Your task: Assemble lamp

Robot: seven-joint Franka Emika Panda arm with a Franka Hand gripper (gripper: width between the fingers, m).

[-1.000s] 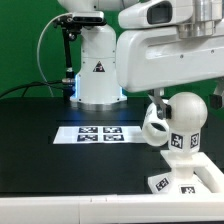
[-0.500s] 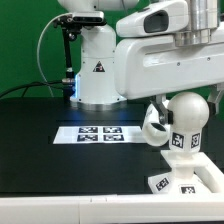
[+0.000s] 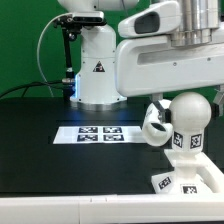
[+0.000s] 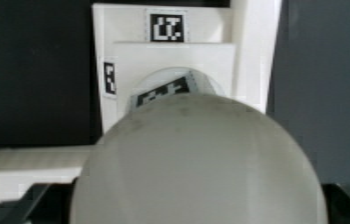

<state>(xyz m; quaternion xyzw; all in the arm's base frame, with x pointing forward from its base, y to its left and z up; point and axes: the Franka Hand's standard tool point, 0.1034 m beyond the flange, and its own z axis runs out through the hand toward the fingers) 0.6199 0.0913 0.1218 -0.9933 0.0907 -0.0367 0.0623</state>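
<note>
The round white bulb [image 3: 190,110] stands upright with its tagged ribbed neck [image 3: 183,142] over the angular white base block [image 3: 186,180] at the exterior view's lower right. I cannot tell if the neck is seated in the base. The cup-like shade [image 3: 152,122] lies on the black table just to the left of the bulb. My gripper [image 3: 190,96] comes down from above around the bulb's top. In the wrist view the bulb [image 4: 190,160] fills the space between the dark fingers [image 4: 44,202], and the base [image 4: 168,50] lies beyond it.
The marker board [image 3: 100,133] lies flat on the black table to the left of the shade. The arm's white pedestal [image 3: 98,72] stands behind it before a green backdrop. The table's white front edge [image 3: 60,208] runs along the bottom.
The arm's upper body has shifted a little down. The gripper has closed on the bulb. The shade has stayed put; the base has shifted slightly right.
</note>
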